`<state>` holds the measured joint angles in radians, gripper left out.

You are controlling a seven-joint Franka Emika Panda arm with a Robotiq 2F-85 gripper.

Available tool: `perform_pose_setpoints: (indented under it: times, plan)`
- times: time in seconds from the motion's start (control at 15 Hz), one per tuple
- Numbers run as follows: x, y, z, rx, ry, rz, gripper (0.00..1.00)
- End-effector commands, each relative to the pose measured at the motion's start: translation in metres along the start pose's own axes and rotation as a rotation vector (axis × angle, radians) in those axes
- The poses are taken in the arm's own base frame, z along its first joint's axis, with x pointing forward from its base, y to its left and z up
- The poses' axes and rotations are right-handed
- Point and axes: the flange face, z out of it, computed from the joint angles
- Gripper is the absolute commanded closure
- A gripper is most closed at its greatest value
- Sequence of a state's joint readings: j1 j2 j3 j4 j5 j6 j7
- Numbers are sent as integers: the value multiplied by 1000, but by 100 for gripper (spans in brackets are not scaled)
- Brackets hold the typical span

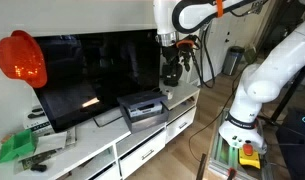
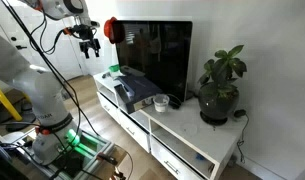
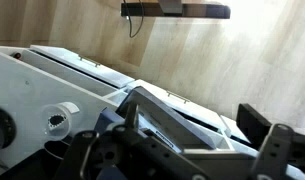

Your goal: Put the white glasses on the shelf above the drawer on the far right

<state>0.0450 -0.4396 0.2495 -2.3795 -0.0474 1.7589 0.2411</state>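
A small whitish glass (image 2: pixel 162 101) stands on the white TV cabinet (image 2: pixel 197 135) in front of the TV, beside a grey and black device (image 2: pixel 132 90). A round white thing in the wrist view (image 3: pixel 64 117) may be the same glass. No white eyeglasses can be made out. My gripper (image 1: pixel 171 70) hangs in the air above the cabinet near the grey and black device, next to the TV edge, also seen in an exterior view (image 2: pixel 89 44). In the wrist view its fingers (image 3: pixel 182 152) are spread apart with nothing between them.
A large black TV (image 1: pixel 92 70) fills the cabinet top. A red round object (image 1: pixel 22 58) hangs at its upper corner. A green item (image 1: pixel 17 148) lies on the cabinet. A potted plant (image 2: pixel 220 88) stands at the other end. Cabinet drawers (image 1: pixel 142 155) are shut.
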Motion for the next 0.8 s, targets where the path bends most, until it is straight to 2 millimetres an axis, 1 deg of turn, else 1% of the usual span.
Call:
perform_pose_setpoints:
  times: [0.0,0.53,0.67,0.73]
  plan:
    - [0,0,0,0,-1,0,0]
    - [0,0,0,0,0,0,0]
    - [17,33,17,9,-33,123,0]
    - [25,59,30,17,-37,188,0]
